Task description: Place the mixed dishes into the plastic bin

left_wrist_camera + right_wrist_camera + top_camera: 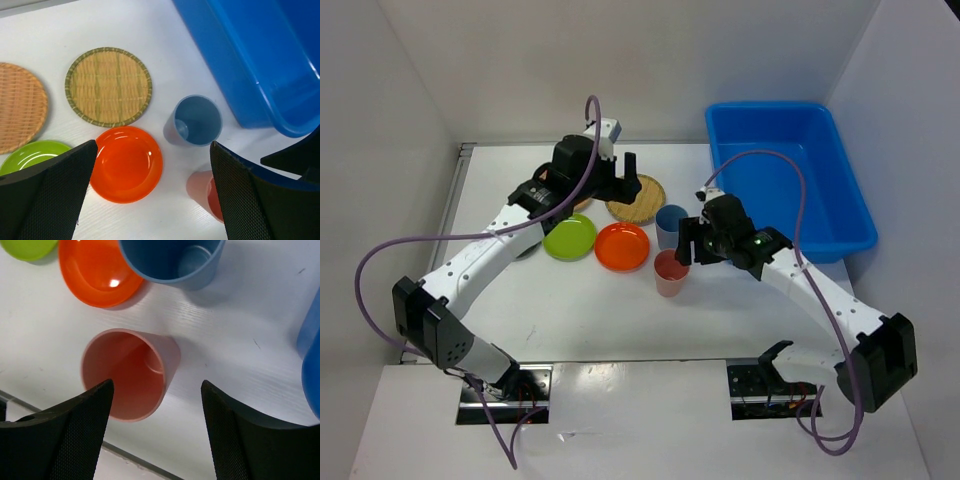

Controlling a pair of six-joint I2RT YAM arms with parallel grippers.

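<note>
- The left tool (152, 147) hangs over the middle of the counter (570, 310) with its jaws spread wide and nothing between them.
- In the left wrist view, the orange plate (127, 162) lies flat on the counter below that tool.
- The right tool (157, 385) sits low over the pink cup (125, 375) with its jaws apart. The cup's mouth lies between the two fingers. Bare counter shows between the cup's wall and one finger (240, 440), so the cup is not gripped.
- The pink cup stands upright on the counter, on the near side of the blue cup (671, 222) and just beside the orange plate without touching it.
- The blue cup also stands upright, mouth up, near the plastic bin (790, 170) but apart from it.
- The lime green plate (570, 238) lies just left of the orange plate.
- A tan woven plate (108, 86) lies flat beyond the orange plate. A second, more orange-toned woven plate (17, 112) lies to its left, its near edge overlapped by the green plate.
- The plastic bin rests on the far right part of the counter, with all these dishes outside it.
</note>
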